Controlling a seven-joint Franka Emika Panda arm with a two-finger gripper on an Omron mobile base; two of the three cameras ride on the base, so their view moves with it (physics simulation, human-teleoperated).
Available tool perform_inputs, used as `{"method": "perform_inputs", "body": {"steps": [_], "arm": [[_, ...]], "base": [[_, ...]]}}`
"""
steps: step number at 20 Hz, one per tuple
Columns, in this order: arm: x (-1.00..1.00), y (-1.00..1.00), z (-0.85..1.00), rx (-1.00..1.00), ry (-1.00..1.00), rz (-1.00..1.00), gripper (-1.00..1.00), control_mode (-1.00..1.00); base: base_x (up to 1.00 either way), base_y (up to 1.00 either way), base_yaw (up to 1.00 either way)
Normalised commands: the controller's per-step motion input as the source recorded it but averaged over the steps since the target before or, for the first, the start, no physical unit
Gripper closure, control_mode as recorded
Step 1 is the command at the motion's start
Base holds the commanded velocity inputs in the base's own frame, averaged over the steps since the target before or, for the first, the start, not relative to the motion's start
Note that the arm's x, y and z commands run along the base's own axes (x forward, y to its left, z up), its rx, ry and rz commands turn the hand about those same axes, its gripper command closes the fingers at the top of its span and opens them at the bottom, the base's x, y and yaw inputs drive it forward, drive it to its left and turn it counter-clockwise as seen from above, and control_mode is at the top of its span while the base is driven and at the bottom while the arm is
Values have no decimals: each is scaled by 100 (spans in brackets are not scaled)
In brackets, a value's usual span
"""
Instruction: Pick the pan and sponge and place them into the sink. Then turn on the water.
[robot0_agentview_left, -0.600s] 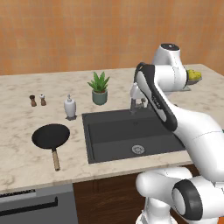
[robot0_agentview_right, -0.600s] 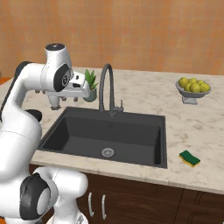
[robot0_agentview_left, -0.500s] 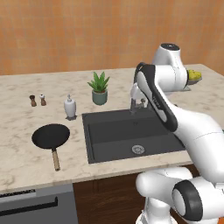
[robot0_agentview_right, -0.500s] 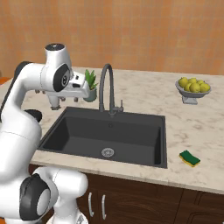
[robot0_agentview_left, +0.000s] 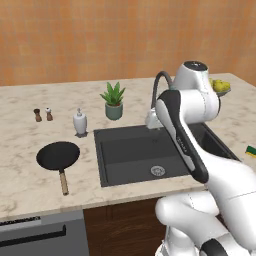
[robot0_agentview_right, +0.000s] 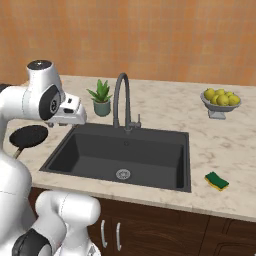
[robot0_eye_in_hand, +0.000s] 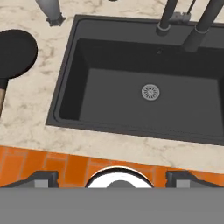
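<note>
1. At the far left of the marble table (robot0_agentview_left: 30, 175) in the left base view stand two small brown shakers (robot0_agentview_left: 43, 114), with a white soap bottle (robot0_agentview_left: 80, 123) further right, just beside the sink's back left corner
2. The pan (robot0_agentview_left: 58, 156) lies flat on the table left of the sink, its wooden handle pointing toward the front edge; apart from the basin rim
3. A small potted plant (robot0_agentview_left: 113, 101) stands behind the sink's left part
4. The sink (robot0_agentview_left: 135, 155) is dark grey, drain near its middle, nothing lying in it; its arched faucet (robot0_agentview_right: 122, 100) rises at the back rim, no stream visible
5. The fingers (robot0_eye_in_hand: 112, 178) are spread wide with nothing between them, tips at the bottom corners of the hand view, looking down over the basin's front edge
6. The sponge (robot0_agentview_right: 217, 181) lies on the table right of the sink, near the front right corner
7. A bowl of yellow-green fruits (robot0_agentview_right: 221, 100) sits far right, toward the back
</note>
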Motion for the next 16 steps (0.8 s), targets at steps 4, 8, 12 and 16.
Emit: {"method": "perform_inputs", "body": {"steps": [4, 8, 12, 16], "arm": [[-22, 71, -44, 8, 0, 0, -100, -100], [0, 90, -57, 7, 0, 0, -100, -100], [1, 100, -54, 0, 6, 0, -100, -100], [12, 100, -41, 0, 8, 0, -100, -100]], "base": [[0, 0, 0], [0, 0, 0], [0, 0, 0], [0, 0, 0]]}}
